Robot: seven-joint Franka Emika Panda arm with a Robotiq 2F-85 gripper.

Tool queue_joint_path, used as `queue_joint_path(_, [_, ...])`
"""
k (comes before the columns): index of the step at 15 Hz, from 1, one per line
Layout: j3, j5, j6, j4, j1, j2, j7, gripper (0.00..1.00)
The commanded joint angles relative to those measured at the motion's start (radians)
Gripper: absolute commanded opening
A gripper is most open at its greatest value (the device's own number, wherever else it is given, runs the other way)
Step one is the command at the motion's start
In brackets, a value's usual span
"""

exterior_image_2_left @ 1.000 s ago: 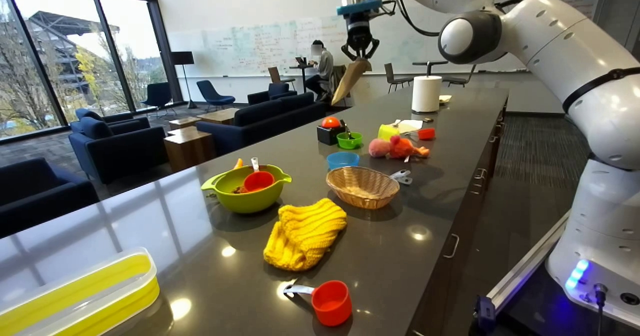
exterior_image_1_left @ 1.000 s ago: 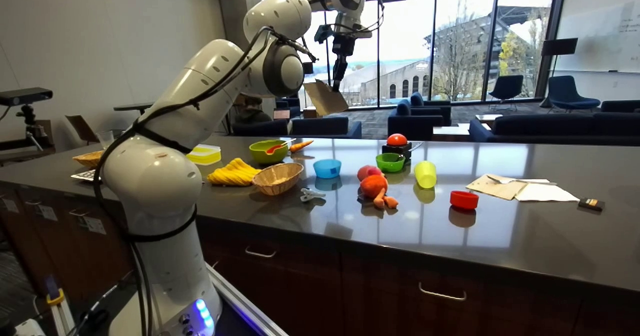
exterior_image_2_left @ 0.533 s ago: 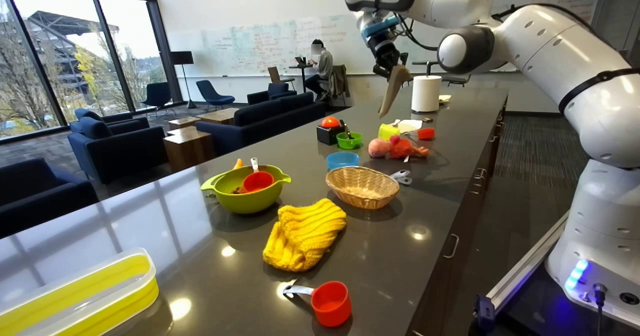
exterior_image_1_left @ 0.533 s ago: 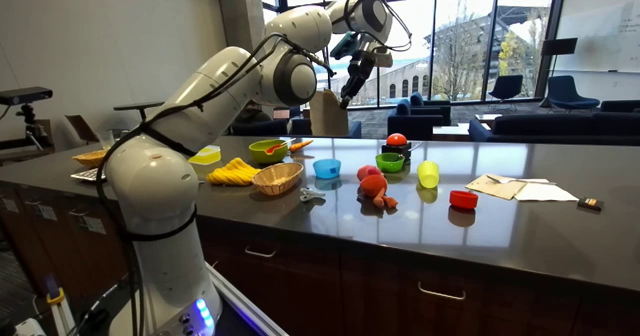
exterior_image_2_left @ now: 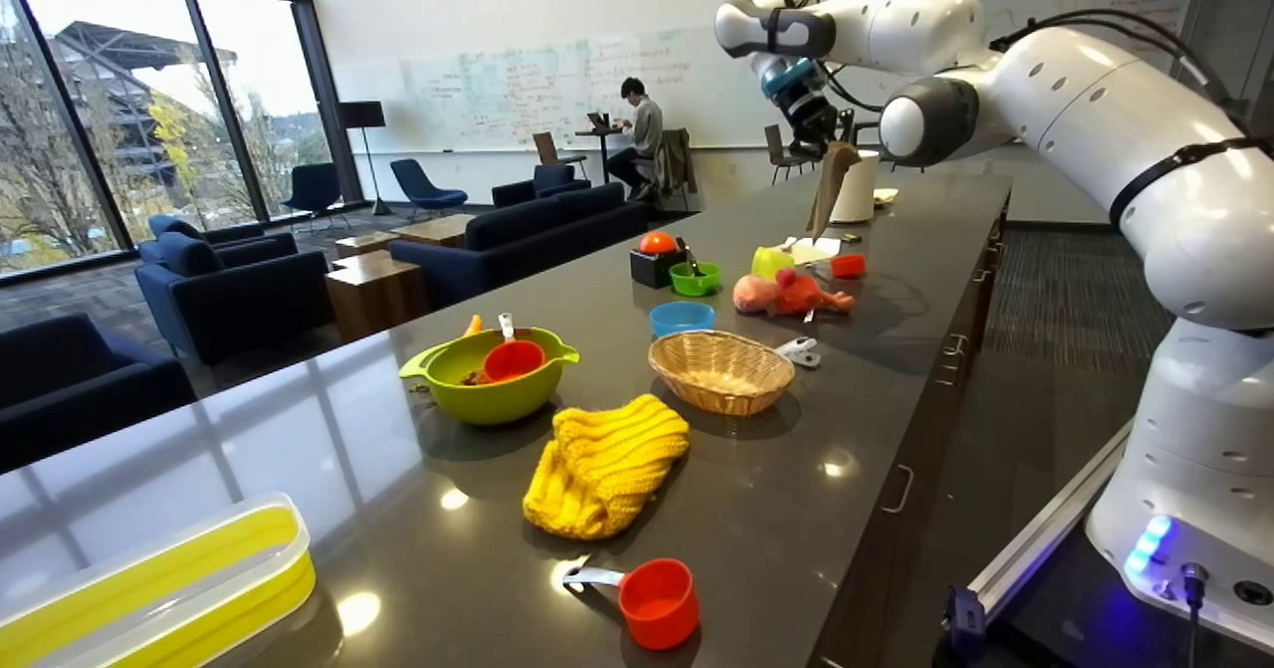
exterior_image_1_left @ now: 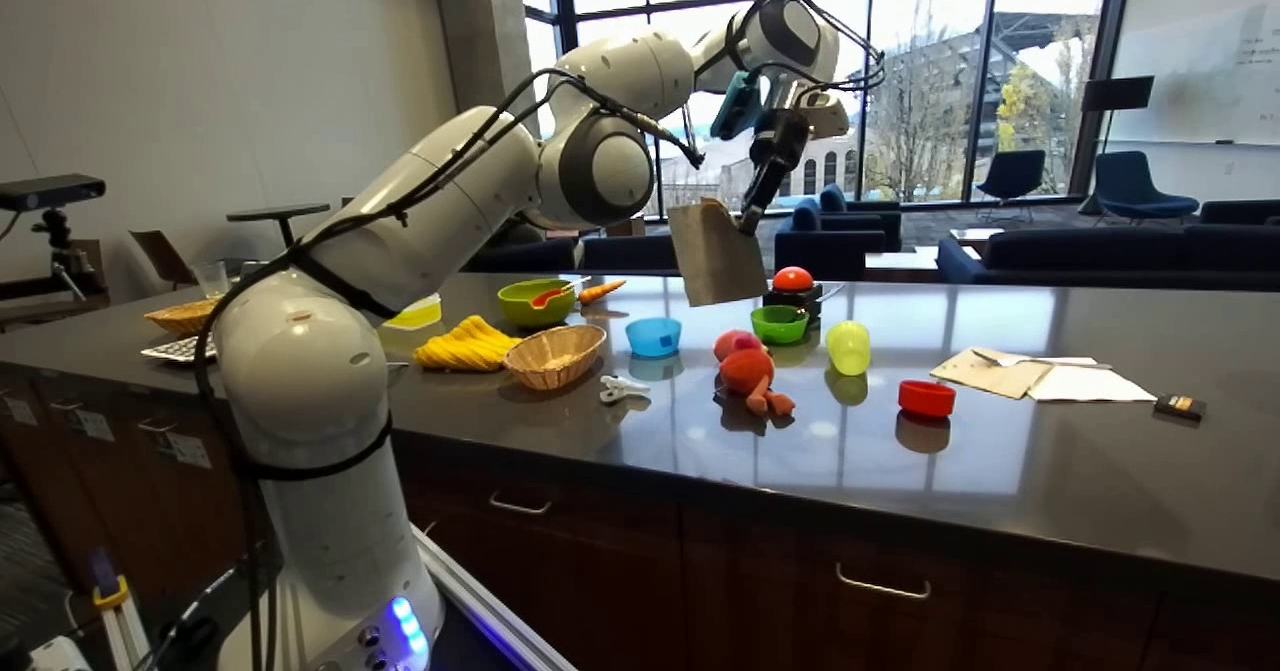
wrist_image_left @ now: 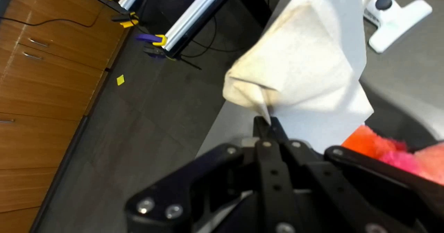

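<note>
A tan napkin (exterior_image_1_left: 716, 256) hangs in the air over the counter, and my gripper (exterior_image_1_left: 746, 222) is shut on its upper edge. In the wrist view the pinched fold of the napkin (wrist_image_left: 295, 56) runs in between the closed fingertips, and the sheet spreads out beyond them. Below it on the counter lies an orange and pink plush toy (exterior_image_1_left: 748, 369), partly covered in the wrist view. A white clip (wrist_image_left: 395, 23) rests beside the napkin there. In an exterior view the napkin (exterior_image_2_left: 829, 190) covers part of a white paper roll (exterior_image_2_left: 854, 190).
Around the plush toy stand a blue bowl (exterior_image_1_left: 654, 336), a green bowl (exterior_image_1_left: 779, 325), a black box with a red dome (exterior_image_1_left: 793, 286), a yellow-green cup (exterior_image_1_left: 849, 348) and a red cup (exterior_image_1_left: 926, 398). A wicker basket (exterior_image_2_left: 723, 373) and a yellow knitted cloth (exterior_image_2_left: 607, 464) lie further along.
My gripper has moved right and lower in both exterior views, tilting as it carries the napkin along. The yellow-green cup has shifted slightly where it lies.
</note>
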Motion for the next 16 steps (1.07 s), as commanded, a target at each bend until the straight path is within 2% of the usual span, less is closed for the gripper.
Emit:
queue_joint_path(1, [-0.045,-0.022,0.065,-0.003,-0.007,-0.021,0.102,0.0])
queue_joint_path(2, [-0.058,-0.064,-0.031,0.0,-0.003,-0.012,0.047,0.0])
queue_joint_path(3, [-0.06,-0.092,-0.109,-0.001,-0.009,-0.011,-0.067,0.0])
queue_joint_path(6, [-0.044,-0.209,-0.206,-0.009,-0.025,-0.012,-0.312,0.0])
queue_joint_path(8, [-0.092,-0.307,-0.244,-0.103,0.006,-0.055,-0.467,0.0])
queue_joint_path(9, [-0.103,-0.329,-0.248,-0.019,-0.003,-0.02,-0.449,0.0])
queue_joint_path(11, [-0.103,-0.315,-0.225,0.029,-0.01,-0.019,-0.392,0.0])
queue_joint_path(12, [-0.092,-0.265,-0.18,-0.013,-0.008,-0.061,-0.313,0.0])
queue_joint_path(16, [-0.064,-0.155,-0.071,0.0,0.01,-0.117,-0.144,0.0])
